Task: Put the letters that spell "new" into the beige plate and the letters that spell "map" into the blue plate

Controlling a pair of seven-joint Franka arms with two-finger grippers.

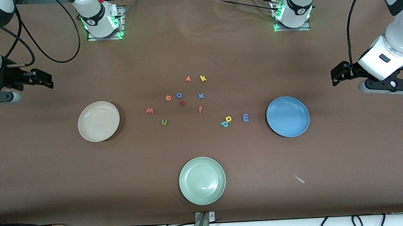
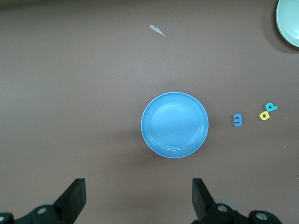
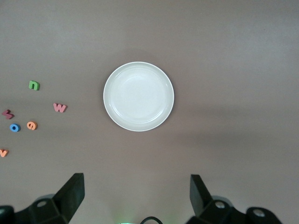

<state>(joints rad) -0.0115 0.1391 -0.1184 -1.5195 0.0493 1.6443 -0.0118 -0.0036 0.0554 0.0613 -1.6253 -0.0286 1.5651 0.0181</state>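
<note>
Both grippers, left [image 1: 334, 76] and right [image 1: 45, 80], hang wide open and empty above the table's ends, where crowded letters like the orange e [image 1: 168, 98] beside the blue o [image 1: 179, 95] invite mix-ups.

Green plate [image 2: 290, 21] cropped; dark-red letter [image 1: 182, 103] illegible

We hold both arms raised at our ends of the bench, waiting; our left claw [image 2: 136, 200] and right claw [image 3: 135, 198] stand wide open, holding nothing
</note>
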